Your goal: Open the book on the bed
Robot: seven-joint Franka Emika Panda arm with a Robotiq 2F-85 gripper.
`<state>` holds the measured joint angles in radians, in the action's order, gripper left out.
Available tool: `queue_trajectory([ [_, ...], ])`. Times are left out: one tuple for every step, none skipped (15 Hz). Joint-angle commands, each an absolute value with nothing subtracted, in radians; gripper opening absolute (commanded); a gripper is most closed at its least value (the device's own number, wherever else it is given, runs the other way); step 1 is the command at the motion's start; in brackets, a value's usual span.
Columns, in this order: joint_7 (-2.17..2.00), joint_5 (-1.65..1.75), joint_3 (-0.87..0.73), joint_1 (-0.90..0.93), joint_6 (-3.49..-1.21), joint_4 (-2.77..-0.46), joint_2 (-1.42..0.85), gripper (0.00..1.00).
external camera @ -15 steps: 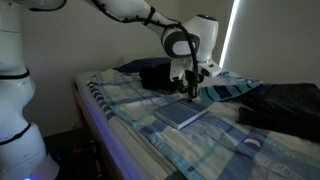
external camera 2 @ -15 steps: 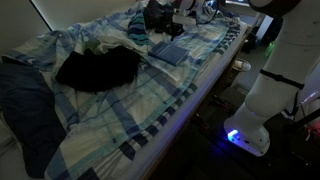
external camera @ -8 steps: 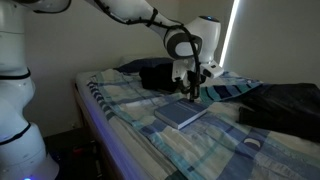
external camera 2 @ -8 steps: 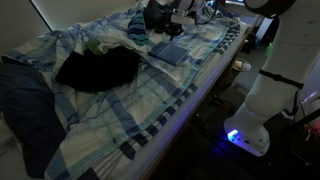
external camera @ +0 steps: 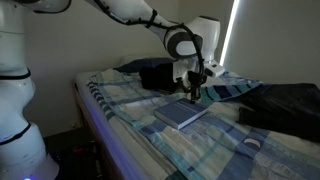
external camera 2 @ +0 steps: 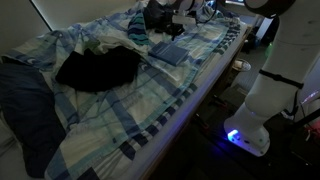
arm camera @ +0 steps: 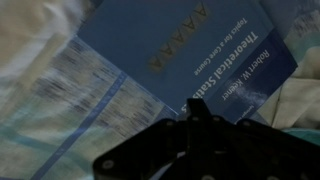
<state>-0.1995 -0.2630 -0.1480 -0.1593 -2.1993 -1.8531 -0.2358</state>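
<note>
Evidently nothing is opened yet: the thick blue-grey rectangular book [external camera: 182,112] lies shut on the plaid-blanketed bed [external camera: 125,100]. The black end effector [external camera: 193,95] is poised at the book's edge, and its fingers are shut.

Bedroom in a home: large bed [external camera: 100,88] under a rumpled blue-white-grey plaid blanket [external camera 2: 150,118], dark pillow [external camera: 133,66] at far end, black clothing heap [external camera 2: 98,68] on top, plain wall [external camera: 60,45] behind.
</note>
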Motion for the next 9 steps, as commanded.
queue_trajectory([
  [-0.167, -0.217, -0.154, -0.168, -2.174, -1.835, -0.231, 0.0],
  [-0.142, -0.218, -0.152, -0.173, -2.183, -1.829, -0.241, 0.0],
  [-0.119, -0.22, -0.151, -0.178, -2.188, -1.826, -0.247, 0.0],
  [-0.088, -0.232, -0.148, -0.185, -2.19, -1.817, -0.259, 0.0],
  [-0.055, -0.248, -0.145, -0.194, -2.189, -1.806, -0.275, 0.0],
  [-0.02, -0.26, -0.142, -0.201, -2.186, -1.796, -0.289, 0.0],
  [-0.005, -0.261, -0.142, -0.206, -2.185, -1.784, -0.306, 0.0],
  [0.014, -0.264, -0.142, -0.211, -2.185, -1.776, -0.318, 0.0],
  [0.023, -0.262, -0.143, -0.216, -2.184, -1.763, -0.333, 0.0],
])
